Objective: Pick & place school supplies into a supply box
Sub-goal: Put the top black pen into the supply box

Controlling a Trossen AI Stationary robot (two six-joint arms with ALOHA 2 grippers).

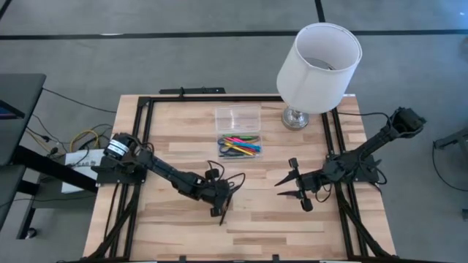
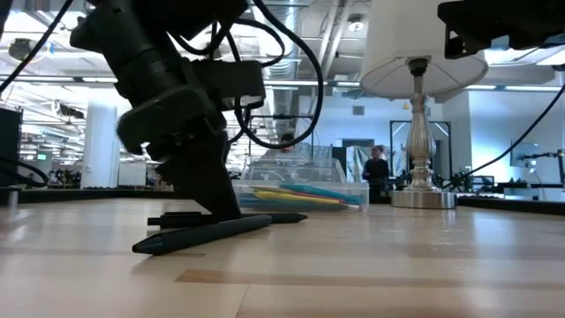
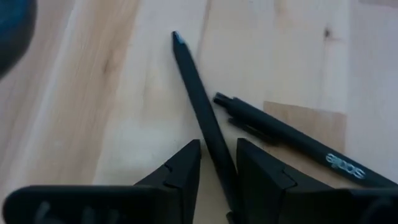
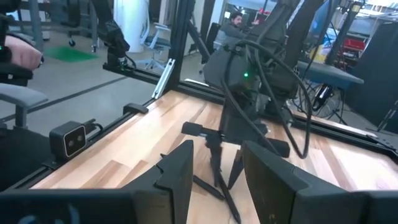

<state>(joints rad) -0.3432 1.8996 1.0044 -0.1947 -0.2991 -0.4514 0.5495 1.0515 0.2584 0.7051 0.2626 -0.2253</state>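
My left gripper (image 1: 219, 200) points steeply down at the table's middle, open, its fingers on either side of a black pen (image 3: 199, 99) that lies flat on the wood (image 2: 207, 232). A second black pen (image 3: 292, 134) with pale lettering lies beside it. The clear supply box (image 1: 240, 145) sits farther back. It holds several coloured pens and pencils, and a clear empty part (image 1: 238, 117) lies behind it. My right gripper (image 1: 281, 188) hovers level at the right, open and holding nothing (image 4: 217, 155). My left gripper's fingers (image 3: 258, 168) straddle the black pen's shaft (image 3: 214, 140) toward one end, coming from above at a slant and lying across it. The gap on each side is slim; whether they touch the pen I cannot tell. The pen lies flat on the table.
A lamp with a large white shade (image 1: 319, 67) and a metal foot (image 1: 296, 117) stands at the back right, next to the box. Black frame rails (image 1: 146, 124) run along the table's edges. Bare wood lies toward the near edge. A person (image 2: 377, 168) stands far off in the room.
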